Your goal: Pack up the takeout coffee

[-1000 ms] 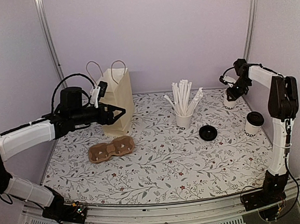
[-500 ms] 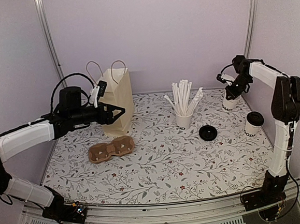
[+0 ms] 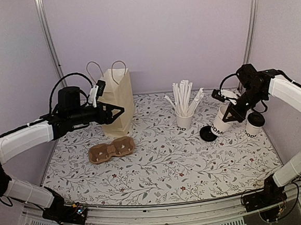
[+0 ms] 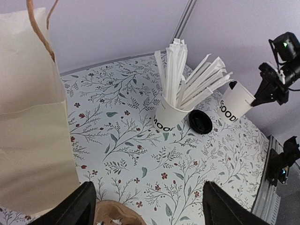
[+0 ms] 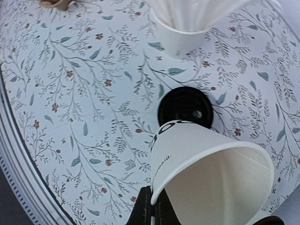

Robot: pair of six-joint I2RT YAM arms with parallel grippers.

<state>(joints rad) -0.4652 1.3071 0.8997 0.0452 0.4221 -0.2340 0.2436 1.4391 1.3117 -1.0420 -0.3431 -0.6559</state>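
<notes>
Soft, even light fills all three views, without hard glare; shadows are faint, pooling beside the paper bag [image 3: 116, 102] in the overhead view. In the left wrist view the bag washes out pale at left, and the left fingers [image 4: 77, 208] along the bottom are dark and blurred. In the right wrist view the open cup [image 5: 206, 154] is lightly shaded inside.
</notes>
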